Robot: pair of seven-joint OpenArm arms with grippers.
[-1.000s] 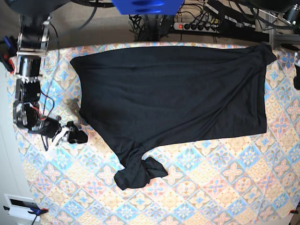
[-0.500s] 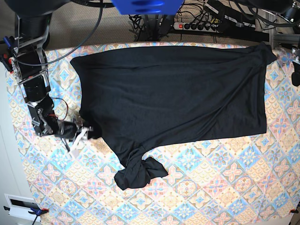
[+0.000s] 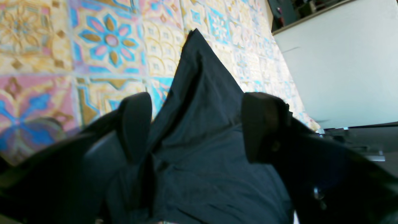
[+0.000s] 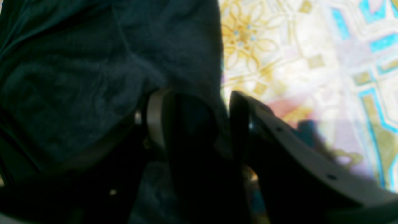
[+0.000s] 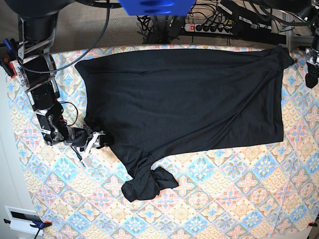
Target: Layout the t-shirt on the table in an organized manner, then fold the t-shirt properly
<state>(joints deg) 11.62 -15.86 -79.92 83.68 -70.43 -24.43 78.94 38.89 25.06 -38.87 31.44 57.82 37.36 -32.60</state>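
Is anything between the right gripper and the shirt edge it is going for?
Nothing visible. The right gripper is at the t-shirt edge already, one finger over the fabric and the other over bare table; whether it pinches cloth is unclear.

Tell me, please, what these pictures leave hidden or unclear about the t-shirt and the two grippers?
- Base view: the left gripper is cut off by the frame's right edge.
- Right wrist view: blur hides whether the right gripper pinches the t-shirt edge.
- Base view: the bunched sleeve's folds are too dark to read.
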